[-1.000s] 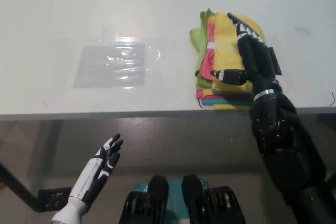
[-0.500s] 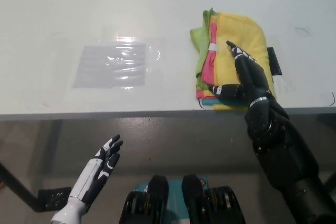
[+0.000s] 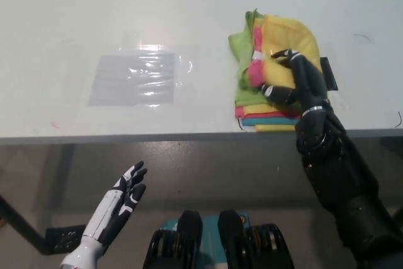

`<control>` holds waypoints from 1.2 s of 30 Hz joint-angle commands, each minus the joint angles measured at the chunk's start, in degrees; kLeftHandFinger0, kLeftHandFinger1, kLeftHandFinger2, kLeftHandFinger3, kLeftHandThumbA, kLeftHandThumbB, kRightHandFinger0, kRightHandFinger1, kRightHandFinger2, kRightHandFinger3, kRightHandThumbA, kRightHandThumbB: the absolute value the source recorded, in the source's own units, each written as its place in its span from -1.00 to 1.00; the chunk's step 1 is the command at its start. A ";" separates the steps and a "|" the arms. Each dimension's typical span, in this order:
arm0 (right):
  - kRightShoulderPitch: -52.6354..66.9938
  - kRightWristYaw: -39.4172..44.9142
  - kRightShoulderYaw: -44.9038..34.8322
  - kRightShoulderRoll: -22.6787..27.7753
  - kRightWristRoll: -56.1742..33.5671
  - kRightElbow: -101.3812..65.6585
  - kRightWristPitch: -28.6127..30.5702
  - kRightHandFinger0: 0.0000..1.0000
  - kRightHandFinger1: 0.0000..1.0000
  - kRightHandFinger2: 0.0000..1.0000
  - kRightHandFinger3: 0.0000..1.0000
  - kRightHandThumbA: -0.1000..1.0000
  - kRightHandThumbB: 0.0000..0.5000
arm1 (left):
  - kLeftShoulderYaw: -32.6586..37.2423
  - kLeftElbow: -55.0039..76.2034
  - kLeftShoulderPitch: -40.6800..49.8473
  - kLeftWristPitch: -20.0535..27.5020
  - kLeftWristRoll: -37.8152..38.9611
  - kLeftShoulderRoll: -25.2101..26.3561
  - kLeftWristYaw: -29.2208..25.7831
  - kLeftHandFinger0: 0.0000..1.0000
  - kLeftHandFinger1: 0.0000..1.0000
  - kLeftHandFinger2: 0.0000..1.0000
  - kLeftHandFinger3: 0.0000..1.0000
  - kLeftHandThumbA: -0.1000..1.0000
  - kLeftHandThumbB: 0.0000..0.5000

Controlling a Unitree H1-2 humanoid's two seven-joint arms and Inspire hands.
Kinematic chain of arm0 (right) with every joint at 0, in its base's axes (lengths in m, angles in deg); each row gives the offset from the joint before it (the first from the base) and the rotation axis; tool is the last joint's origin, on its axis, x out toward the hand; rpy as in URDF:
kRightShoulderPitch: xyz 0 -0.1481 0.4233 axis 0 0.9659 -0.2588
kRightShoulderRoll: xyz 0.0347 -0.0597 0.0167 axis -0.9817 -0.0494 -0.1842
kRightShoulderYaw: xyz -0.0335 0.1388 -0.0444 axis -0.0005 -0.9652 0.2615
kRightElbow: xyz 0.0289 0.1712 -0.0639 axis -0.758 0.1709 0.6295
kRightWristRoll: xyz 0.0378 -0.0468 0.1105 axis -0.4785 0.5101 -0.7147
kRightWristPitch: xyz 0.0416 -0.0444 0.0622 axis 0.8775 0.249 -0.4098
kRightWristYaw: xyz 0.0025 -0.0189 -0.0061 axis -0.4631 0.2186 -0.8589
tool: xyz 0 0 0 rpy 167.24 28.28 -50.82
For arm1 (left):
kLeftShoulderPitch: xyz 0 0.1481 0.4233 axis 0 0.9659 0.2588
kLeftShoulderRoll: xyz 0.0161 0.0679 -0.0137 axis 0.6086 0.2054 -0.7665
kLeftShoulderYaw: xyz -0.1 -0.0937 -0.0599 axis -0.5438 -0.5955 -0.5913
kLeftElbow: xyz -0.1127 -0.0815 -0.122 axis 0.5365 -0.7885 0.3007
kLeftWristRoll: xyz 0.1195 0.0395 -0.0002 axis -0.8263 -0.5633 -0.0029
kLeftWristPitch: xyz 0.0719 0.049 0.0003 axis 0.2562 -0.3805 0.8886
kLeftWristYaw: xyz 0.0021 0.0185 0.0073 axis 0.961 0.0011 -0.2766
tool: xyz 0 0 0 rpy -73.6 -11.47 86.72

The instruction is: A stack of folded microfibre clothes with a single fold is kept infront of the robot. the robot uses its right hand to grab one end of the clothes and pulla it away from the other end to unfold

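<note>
Cloths point(image 3: 277, 48) were stacked near the front edge of the table point(image 3: 189, 17), at its right side, with a yellow one on top and green, pink and teal layers seen under it. The right hand point(image 3: 296, 80) was placed on the near part of the top yellow cloth, its fingers curled down onto the fabric; whether a layer was already pinched between them could not be told for sure. No cloth was seen opened out, so the unfolding was judged as not yet done: the grasp had to be secured and the end pulled away from the other end. The left hand point(image 3: 123, 196) was held open and empty in front of the table edge. A clear plastic sheet point(image 3: 135, 77) was lying well apart to the left.
</note>
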 commanded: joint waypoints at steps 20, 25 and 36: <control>-0.96 -11.04 -12.28 -1.09 -16.92 0.68 19.09 -1.00 -0.64 -0.06 -0.20 -0.83 -0.55 | 0.01 0.27 -2.48 -0.62 -0.95 1.26 1.21 1.00 1.00 1.00 1.00 0.93 0.09; -3.13 -4.12 -31.58 -4.60 -42.43 -1.07 20.28 -1.00 -0.45 0.28 0.13 -0.80 -0.77 | -0.13 0.25 -2.46 -1.02 -1.35 1.38 1.09 1.00 1.00 1.00 1.00 0.96 0.15; -5.99 0.28 -49.90 -0.59 -58.20 2.52 15.90 -1.00 -0.58 0.14 0.16 0.16 -0.89 | 0.02 -0.77 -2.21 0.50 -1.84 1.42 0.89 1.00 1.00 1.00 1.00 0.94 0.02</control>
